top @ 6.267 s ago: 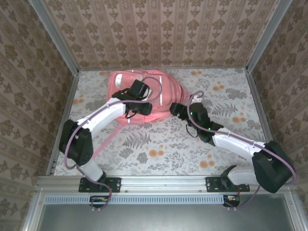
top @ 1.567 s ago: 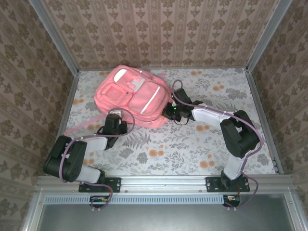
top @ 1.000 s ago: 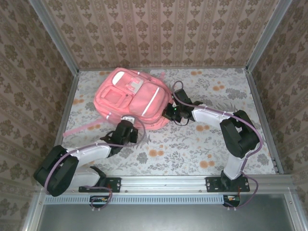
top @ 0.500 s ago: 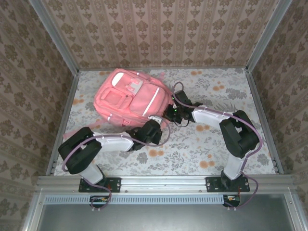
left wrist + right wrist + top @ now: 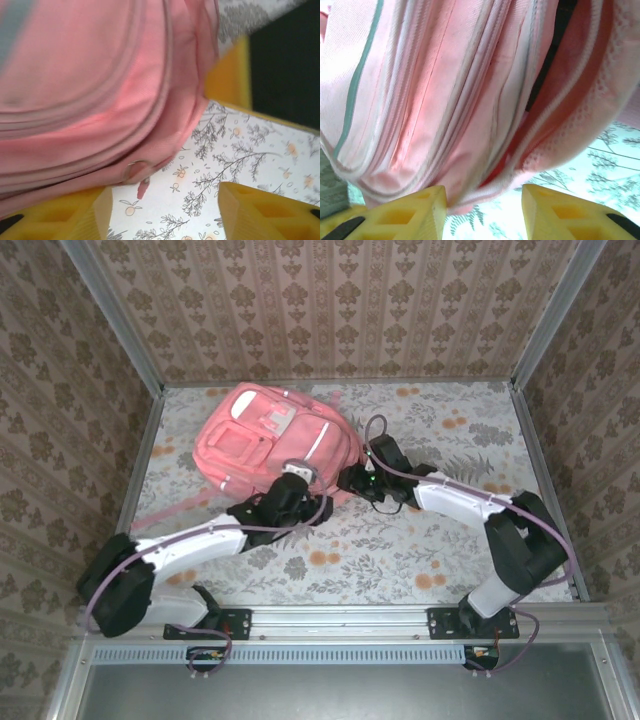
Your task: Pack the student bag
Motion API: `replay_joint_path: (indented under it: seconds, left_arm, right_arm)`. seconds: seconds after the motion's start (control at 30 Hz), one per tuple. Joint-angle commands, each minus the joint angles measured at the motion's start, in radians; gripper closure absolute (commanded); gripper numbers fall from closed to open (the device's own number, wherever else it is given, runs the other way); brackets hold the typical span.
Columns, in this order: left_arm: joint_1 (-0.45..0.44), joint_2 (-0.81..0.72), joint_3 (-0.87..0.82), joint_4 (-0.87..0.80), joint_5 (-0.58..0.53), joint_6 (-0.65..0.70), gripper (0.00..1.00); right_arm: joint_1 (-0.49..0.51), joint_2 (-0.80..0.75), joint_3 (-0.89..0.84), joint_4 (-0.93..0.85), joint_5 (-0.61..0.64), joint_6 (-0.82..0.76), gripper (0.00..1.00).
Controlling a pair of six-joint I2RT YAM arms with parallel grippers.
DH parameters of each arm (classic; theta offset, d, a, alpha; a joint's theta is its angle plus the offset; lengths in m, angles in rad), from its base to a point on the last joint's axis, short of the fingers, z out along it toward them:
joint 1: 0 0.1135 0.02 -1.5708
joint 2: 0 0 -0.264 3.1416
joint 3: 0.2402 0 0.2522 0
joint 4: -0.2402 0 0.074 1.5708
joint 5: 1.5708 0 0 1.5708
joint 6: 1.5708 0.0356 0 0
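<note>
Nearest to me I see the left jaws standing apart, their yellow fingers (image 5: 260, 215) low over the flowered worktop (image 5: 420, 550), just at the rounded edge of the student bag (image 5: 265, 440). A little further the right jaws are apart also, at the bag's right corner, with pink fabric reaching down between them. The bag lies flat, pockets up, in the far left part of the worktop, near the back wall (image 5: 340, 310).

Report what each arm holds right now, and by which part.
Nothing is held. The left jaws stand open at the student bag's bottom edge. The right jaws stand open around its side seam, not pinching it.
</note>
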Motion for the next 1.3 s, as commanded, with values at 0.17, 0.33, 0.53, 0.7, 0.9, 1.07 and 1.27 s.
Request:
replay_joint_path:
  seconds: [0.17, 0.33, 0.53, 0.7, 0.9, 1.07, 1.27]
  left_arm:
    - [0.174, -0.203, -0.088, -0.094, 0.019, -0.154, 0.35]
    - [0.247, -0.277, -0.118, -0.125, 0.025, -0.187, 0.31]
    - [0.289, -0.305, -0.139, -0.141, 0.047, -0.201, 0.31]
    - [0.302, -0.326, -0.156, -0.145, 0.053, -0.214, 0.31]
    - [0.312, -0.360, -0.175, -0.152, 0.049, -0.228, 0.31]
    - [0.316, -0.382, -0.188, -0.157, 0.048, -0.239, 0.31]
    - [0.318, -0.396, -0.195, -0.166, 0.050, -0.249, 0.31]
  right_arm:
    - [0.138, -0.132, -0.156, 0.027, 0.236, -0.141, 0.50]
    - [0.285, -0.132, -0.195, 0.077, 0.395, -0.201, 0.50]
    - [0.372, 0.003, -0.043, -0.040, 0.487, -0.260, 0.55]
    - [0.408, 0.105, 0.070, -0.109, 0.514, -0.297, 0.56]
    - [0.422, 0.207, 0.164, -0.158, 0.527, -0.321, 0.59]
    - [0.428, 0.271, 0.227, -0.196, 0.580, -0.334, 0.61]
    - [0.428, 0.312, 0.275, -0.243, 0.657, -0.354, 0.58]
